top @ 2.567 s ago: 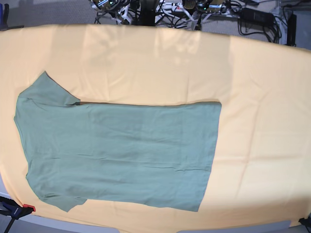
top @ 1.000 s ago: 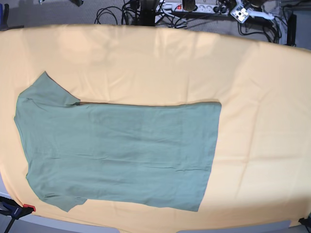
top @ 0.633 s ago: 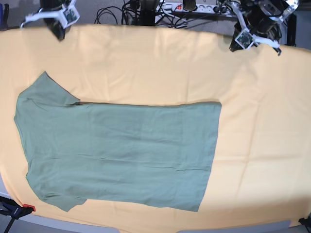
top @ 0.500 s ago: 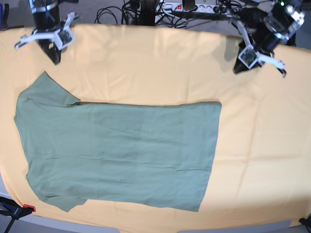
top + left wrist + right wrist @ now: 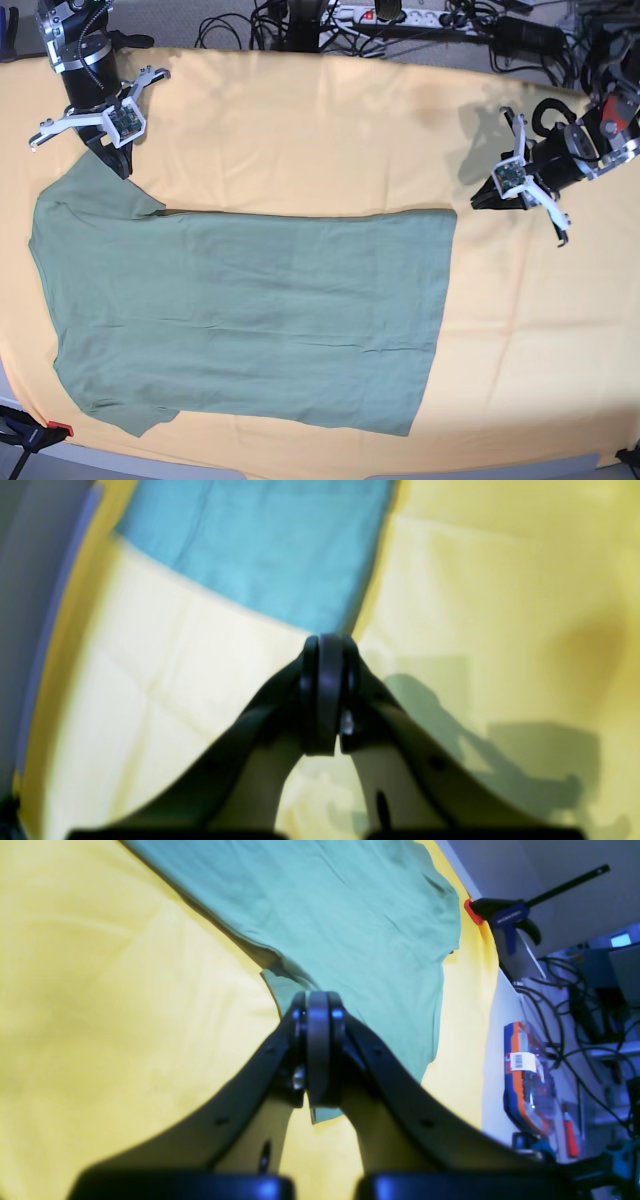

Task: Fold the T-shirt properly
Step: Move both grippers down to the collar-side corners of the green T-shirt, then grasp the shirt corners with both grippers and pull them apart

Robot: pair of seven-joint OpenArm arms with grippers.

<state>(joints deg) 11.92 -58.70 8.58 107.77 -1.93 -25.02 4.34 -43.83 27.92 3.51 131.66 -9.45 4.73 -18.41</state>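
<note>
Across the yellow-orange table cloth (image 5: 300,120) the sage-green T-shirt (image 5: 240,310) lies flat; both closed, empty claws approach, right gripper (image 5: 120,165) at the sleeve, left gripper (image 5: 478,203) near the hem corner; next they must open and pinch fabric

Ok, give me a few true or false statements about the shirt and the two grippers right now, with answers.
1. The T-shirt lies spread flat on the yellow cloth. True.
2. The left gripper is wide open. False: its jaws are shut.
3. The right gripper is at the sleeve nearest it. True.
4. The left gripper has lifted the hem. False: it sits beside the hem corner, holding nothing.
5. A clamp grips the table edge. True.
</note>
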